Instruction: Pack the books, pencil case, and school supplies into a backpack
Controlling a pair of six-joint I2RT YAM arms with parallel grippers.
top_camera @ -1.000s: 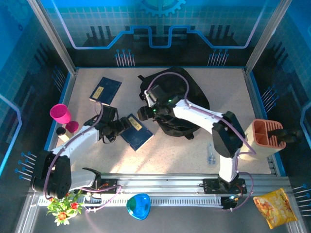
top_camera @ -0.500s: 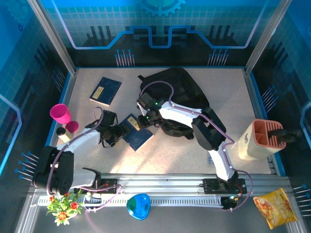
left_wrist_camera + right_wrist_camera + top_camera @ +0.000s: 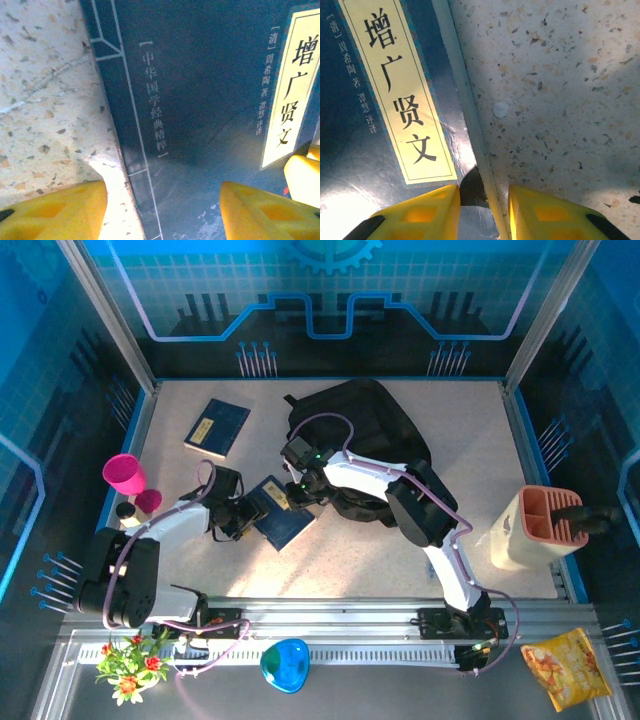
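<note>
The speckled worktop (image 3: 350, 560) lies bare, but for a small clear, bluish item by the right arm, along its near side and on the stretch between the backpack and the right rail. The black backpack (image 3: 375, 430) sits at the far middle, slumped, its near edge just beside the right arm's wrist.

A navy book (image 3: 282, 512) lies flat near the middle, to the near left of the backpack, with both arms reaching in over it. A second navy book (image 3: 217, 426) lies alone at the far left, well apart, with open worktop all round it.

The left gripper (image 3: 162, 212) has its yellow fingers (image 3: 55, 210) spread wide, released, straddling the book's edge: one over the worktop, the other over the cover. The right gripper (image 3: 482, 210) has its fingers only narrowly parted, one over the cover by the label's corner and one over the worktop, the book's pale edge running between them; whether they pinch it I cannot tell.

The gold label (image 3: 400, 100) reads 增广贤文 in large black characters. Beside it, in small print, stands [清] 周希陶 著. Fainter, in brackets on the navy cover, runs 中华国学经典精粹, next to thin pale ruled lines.
</note>
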